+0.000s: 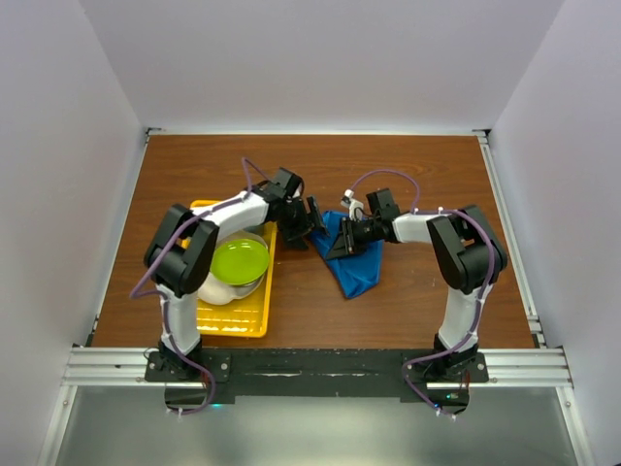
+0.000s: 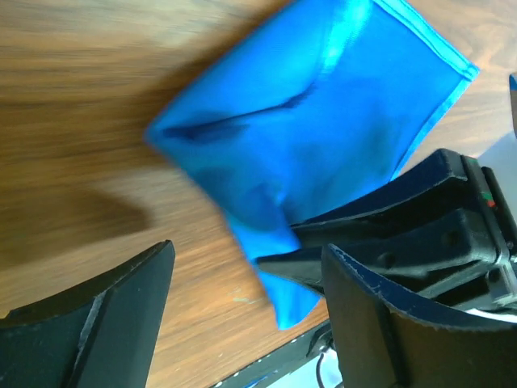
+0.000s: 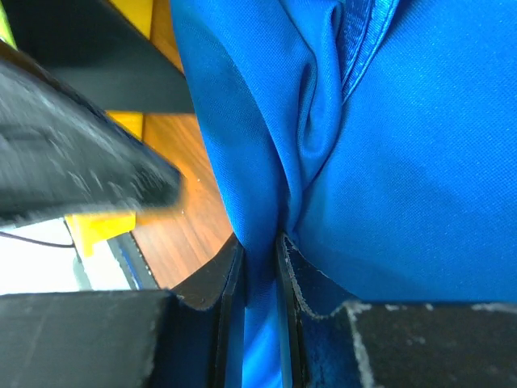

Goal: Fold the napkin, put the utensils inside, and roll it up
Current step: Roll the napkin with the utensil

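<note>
Napkin: I see it lying bunched on the counter, near the middle, to the right of the yellow tray. Right pincer: its jaws are drawn narrow, clamping a fold at the cloth's far left part. Left pincer: it stands wide with nothing between its jaws, just beside the napkin's left edge. I cannot tell whether it touches the cloth. A green bowl sits in the tray.

Napkin: blue woven cloth, slight sheen. Table: brown wood-grain, smooth. Tray: yellow plastic.
</note>
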Robot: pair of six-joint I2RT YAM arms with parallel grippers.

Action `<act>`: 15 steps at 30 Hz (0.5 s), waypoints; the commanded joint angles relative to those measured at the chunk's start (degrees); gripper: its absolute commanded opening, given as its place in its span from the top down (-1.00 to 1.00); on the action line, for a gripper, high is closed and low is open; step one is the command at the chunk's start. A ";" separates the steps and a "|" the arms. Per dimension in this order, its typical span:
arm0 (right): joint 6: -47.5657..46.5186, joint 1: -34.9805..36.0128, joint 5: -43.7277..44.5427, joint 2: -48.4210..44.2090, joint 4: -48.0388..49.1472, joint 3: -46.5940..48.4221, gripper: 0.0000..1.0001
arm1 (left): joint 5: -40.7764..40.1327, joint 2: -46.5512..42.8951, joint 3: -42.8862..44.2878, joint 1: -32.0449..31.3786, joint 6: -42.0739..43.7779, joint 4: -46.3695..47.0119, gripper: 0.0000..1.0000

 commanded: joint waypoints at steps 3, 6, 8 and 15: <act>0.60 -0.64 -2.98 0.31 3.48 -1.21 1.00 | 1.94 6.24 2.26 -2.19 -7.41 0.62 -0.56; 1.13 -1.43 -3.33 -0.92 4.53 -1.56 1.00 | 0.01 6.60 0.51 -2.54 -10.05 -0.78 -0.54; 1.04 -1.61 -3.68 -1.10 4.36 -1.21 1.00 | -1.31 6.77 -0.90 -2.72 -11.37 -0.08 -0.47; -1.06 -1.52 -5.97 -1.63 2.60 -0.07 1.00 | -4.21 10.72 -0.47 -3.34 -12.43 3.78 0.05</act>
